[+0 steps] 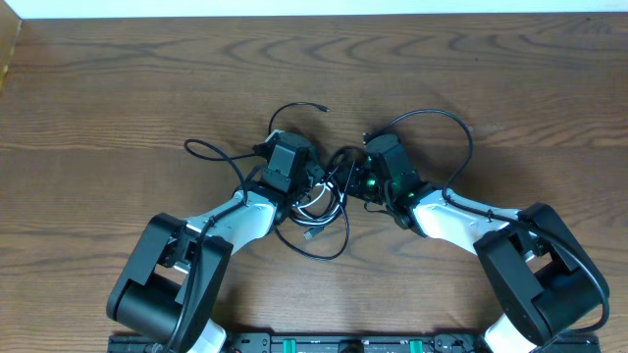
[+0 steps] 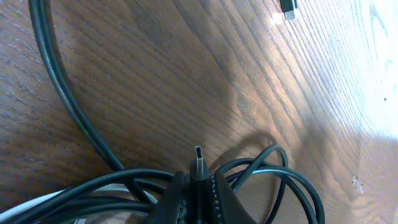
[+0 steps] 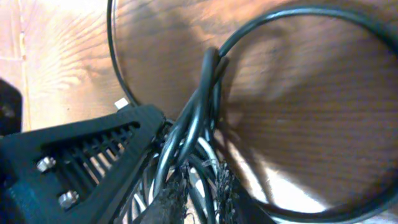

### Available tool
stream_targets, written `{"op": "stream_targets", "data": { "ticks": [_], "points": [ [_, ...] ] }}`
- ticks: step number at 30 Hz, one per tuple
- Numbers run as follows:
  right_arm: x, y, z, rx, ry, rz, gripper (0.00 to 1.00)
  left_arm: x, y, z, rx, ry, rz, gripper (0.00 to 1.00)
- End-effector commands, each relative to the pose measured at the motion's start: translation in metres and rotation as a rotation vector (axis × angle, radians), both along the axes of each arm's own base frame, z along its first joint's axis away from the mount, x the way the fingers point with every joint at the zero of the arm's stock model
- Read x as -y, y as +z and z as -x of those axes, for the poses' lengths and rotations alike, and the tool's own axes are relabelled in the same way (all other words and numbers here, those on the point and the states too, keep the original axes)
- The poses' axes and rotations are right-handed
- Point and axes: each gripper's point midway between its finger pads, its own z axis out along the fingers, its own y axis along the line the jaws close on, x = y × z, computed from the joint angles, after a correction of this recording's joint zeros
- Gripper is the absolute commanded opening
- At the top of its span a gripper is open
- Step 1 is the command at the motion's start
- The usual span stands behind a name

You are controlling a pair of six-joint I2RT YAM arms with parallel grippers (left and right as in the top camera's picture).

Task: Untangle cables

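Cables [image 1: 324, 196]: where are they?
Bunched on the table [image 1: 118, 78], around the left claw [image 2: 198, 186], which is clenched on a plug [image 2: 198, 163] of the black cable [image 2: 67, 93]. The right claw [image 3: 198, 190], just beside the left claw, is opening around several black strands.
What could go wrong?
Pulling apart may cinch the loops tighter, or drag the white cable [image 1: 316, 204] along.
Anything in the way?
Loops ring the left claw, and its body crowds the right claw.
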Motion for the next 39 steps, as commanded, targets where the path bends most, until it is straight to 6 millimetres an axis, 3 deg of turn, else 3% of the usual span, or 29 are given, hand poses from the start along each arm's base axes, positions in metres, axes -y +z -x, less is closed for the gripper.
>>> {"op": "stream_targets", "data": {
  "ticks": [1, 4, 15, 24, 31, 34, 37, 39],
  "points": [
    [-0.006, -0.002, 0.009, -0.064, 0.016, -0.049, 0.15, 0.005, -0.004, 0.003, -0.012, -0.039, -0.003, 0.08],
    [-0.006, -0.004, 0.012, -0.091, 0.011, -0.053, 0.15, 0.006, -0.003, 0.001, -0.005, -0.039, 0.001, 0.08],
    [-0.002, 0.006, -0.01, 0.013, -0.053, -0.047, 0.21, 0.023, -0.002, 0.011, -0.005, -0.088, 0.003, 0.08],
    [0.022, -0.005, -0.023, 0.045, -0.175, 0.068, 0.24, 0.025, -0.002, 0.012, -0.006, -0.094, 0.003, 0.08],
    [0.025, -0.005, -0.026, 0.056, -0.192, 0.079, 0.25, 0.025, -0.002, 0.012, -0.006, -0.094, 0.003, 0.08],
    [0.028, -0.009, -0.027, 0.055, -0.202, 0.093, 0.21, 0.025, -0.002, 0.012, -0.005, -0.094, 0.003, 0.08],
    [0.028, -0.016, -0.027, 0.048, -0.203, 0.1, 0.1, 0.025, -0.002, 0.012, -0.005, -0.094, 0.003, 0.08],
    [0.028, -0.017, -0.027, 0.047, -0.203, 0.101, 0.01, 0.025, -0.002, 0.012, -0.003, -0.093, 0.003, 0.17]
  ]
}}
